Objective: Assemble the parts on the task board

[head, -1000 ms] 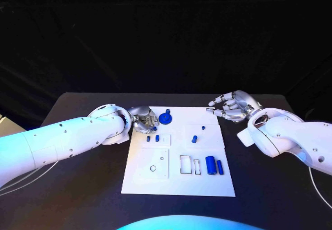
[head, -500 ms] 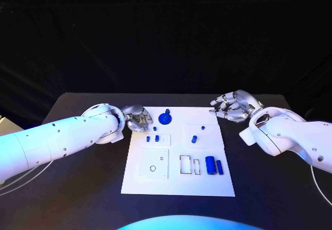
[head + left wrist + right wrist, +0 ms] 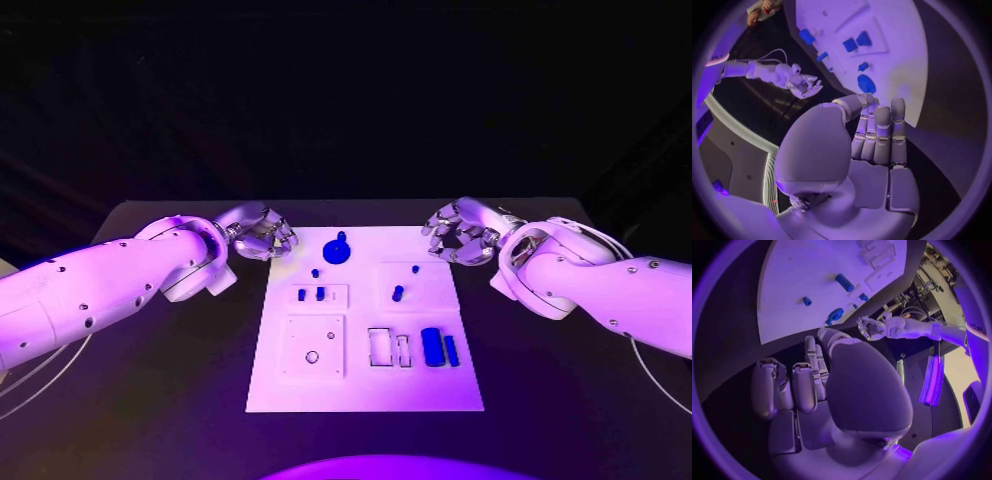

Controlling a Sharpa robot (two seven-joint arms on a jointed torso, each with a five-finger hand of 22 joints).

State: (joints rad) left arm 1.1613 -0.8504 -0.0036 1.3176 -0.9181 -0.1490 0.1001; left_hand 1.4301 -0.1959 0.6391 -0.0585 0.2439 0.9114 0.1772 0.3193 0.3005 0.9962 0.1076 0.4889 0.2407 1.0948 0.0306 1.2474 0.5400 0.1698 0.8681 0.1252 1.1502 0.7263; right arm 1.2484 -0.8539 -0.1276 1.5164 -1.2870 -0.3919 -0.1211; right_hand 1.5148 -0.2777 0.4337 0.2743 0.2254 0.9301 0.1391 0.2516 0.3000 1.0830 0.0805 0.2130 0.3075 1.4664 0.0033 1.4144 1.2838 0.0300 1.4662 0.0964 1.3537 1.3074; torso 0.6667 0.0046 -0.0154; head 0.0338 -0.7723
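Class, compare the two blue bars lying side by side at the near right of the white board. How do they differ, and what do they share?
The left blue bar is wider and looks blockier; the right blue bar is slimmer. The left one lies nearer the white slots; the right one lies nearer the task board edge. Both are blue, lie flat and parallel, untouched by either robot hand.

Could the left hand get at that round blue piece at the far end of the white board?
Probably yes: the left hand hovers empty just beside the round blue piece, with only bare board between them.
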